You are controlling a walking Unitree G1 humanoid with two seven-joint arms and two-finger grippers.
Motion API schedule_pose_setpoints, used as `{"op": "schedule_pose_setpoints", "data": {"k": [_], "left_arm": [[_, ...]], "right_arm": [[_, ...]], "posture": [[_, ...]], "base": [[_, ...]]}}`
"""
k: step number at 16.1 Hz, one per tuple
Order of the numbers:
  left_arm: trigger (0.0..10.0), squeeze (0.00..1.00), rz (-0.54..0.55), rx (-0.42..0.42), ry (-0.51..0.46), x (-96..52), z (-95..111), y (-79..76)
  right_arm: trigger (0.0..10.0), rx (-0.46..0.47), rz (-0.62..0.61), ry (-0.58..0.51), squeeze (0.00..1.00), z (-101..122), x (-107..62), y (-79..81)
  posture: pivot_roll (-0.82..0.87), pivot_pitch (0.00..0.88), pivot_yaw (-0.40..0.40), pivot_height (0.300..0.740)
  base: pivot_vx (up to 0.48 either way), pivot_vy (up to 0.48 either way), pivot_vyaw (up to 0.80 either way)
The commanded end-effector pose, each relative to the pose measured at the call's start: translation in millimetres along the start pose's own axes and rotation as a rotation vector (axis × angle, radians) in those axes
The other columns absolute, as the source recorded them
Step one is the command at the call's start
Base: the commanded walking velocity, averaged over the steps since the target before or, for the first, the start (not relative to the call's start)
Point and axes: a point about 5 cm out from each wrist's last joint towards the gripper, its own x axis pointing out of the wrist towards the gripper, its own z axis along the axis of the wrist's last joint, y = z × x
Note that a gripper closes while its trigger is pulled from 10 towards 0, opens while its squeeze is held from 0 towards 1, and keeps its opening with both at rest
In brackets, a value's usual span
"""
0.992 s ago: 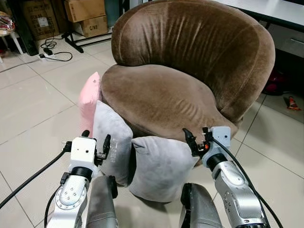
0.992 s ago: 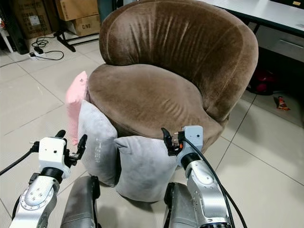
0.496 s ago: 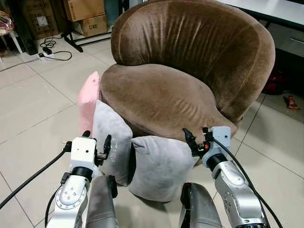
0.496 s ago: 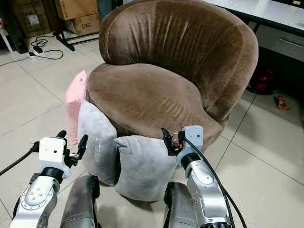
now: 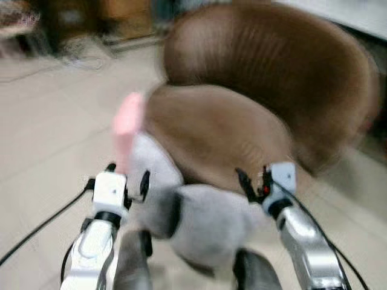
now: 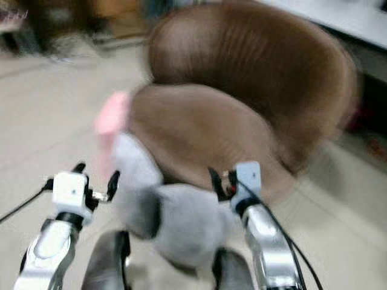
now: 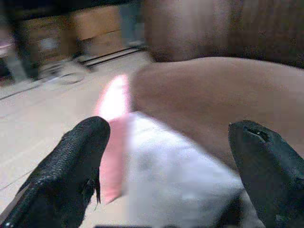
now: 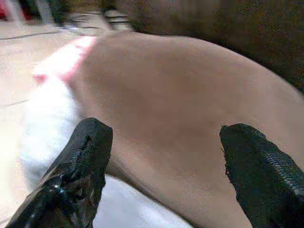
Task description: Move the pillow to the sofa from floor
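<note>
Left hand (image 5: 127, 181) is raised in front of the robot with its two black fingers spread apart and nothing between them. Right hand (image 5: 253, 183) is held at about the same height, fingers likewise released and empty. Both head views are blurred.

Three pillows stand on the pale tiled floor (image 5: 54, 115), leaning against the front and left side of the brown velvet round-backed sofa (image 5: 254, 103):
- Grey fabric pillow nearest the robot (image 5: 211, 226): upright against the front of the sofa seat, between the two hands and below them. The right hand is just above its upper right corner; contact cannot be confirmed.
- Second grey fabric pillow (image 5: 154, 181): upright at the left front of the seat, just beside the left hand and touching the first grey pillow.
- Pink fabric pillow (image 5: 127, 130): upright behind the second grey pillow, against the left flank of the sofa, beyond the left hand.

In the left wrist view, the pink pillow (image 7: 113, 137) and the second grey pillow (image 7: 175, 175) lie ahead of the open fingers (image 7: 71, 171). In the right wrist view, the brown seat cushion (image 8: 175, 109) lies ahead between the fingers (image 8: 80, 166), with grey fabric below it.
</note>
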Motion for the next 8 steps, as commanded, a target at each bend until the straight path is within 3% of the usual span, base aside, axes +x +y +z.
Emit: {"op": "schedule_pose_setpoints", "data": {"k": [1, 2, 3, 8], "left_arm": [[10.0, 0.71, 0.02, 0.009, 0.006, -2.5, -1.1, 1.4], [10.0, 0.06, 0.026, 0.015, 0.012, -2.8, -1.7, 1.5], [10.0, 0.0, 0.032, 0.027, 0.028, -2.7, -3.6, 1.4], [10.0, 0.0, 0.036, 0.043, 0.035, -2.4, -4.9, 2.5]], "right_arm": [[10.0, 0.031, 0.01, -0.003, 0.0, 0.1, 0.4, 3.2], [10.0, 0.037, 0.005, 0.001, 0.0, -0.5, 0.0, 1.3], [10.0, 0.029, 0.009, 0.005, 0.0, -1.1, -0.3, 0.1], [10.0, 0.027, -0.045, 0.028, 0.0, -3.9, 0.2, -8.1]], "posture": [[0.05, 0.0, -0.087, 0.525], [0.05, 0.0, -0.088, 0.525], [0.05, 0.0, -0.089, 0.525], [0.05, 0.007, -0.093, 0.505]], "base": [[0.0, 0.0, 0.0], [0.0, 0.0, 0.0], [0.0, 0.0, 0.0], [0.0, 0.0, 0.0]]}}
